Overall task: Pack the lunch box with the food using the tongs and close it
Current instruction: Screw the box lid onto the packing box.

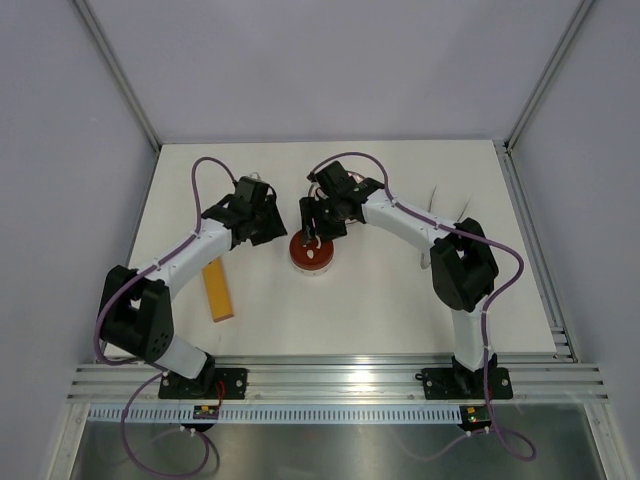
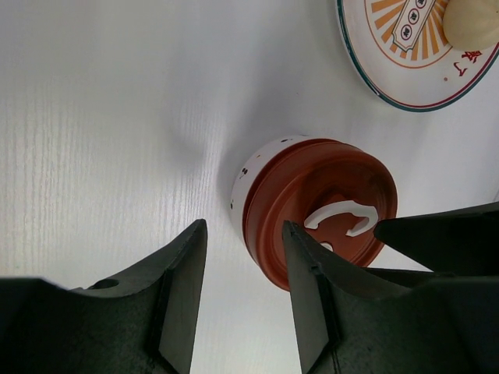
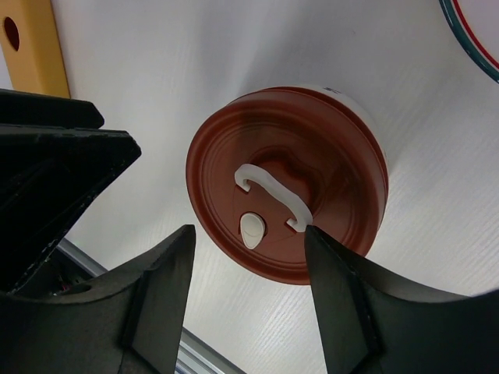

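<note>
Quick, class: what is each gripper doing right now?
Left gripper: open, jaws apart, holding nothing.
Right gripper: open over the lid, holding nothing.

left gripper point(image 2: 243, 226): two dark fingers apart, nothing but table and the lunch box's edge in the gap
lunch box point(image 2: 257, 167): just ahead of the fingertips, toward the right-hand finger, which covers its near edge; upright, pale speckled wall
lid point(image 2: 312, 183): dark red, seated on top
white curled mark point(image 2: 343, 216): on the lid's top
black wedge point(image 2: 444, 238): right of the fingers, tip beside the mark
plate point(image 2: 374, 66): far ahead to the right, cut off, orange pattern
food piece point(image 2: 472, 22): beige, on the plate
table point(image 2: 117, 117): white
</note>
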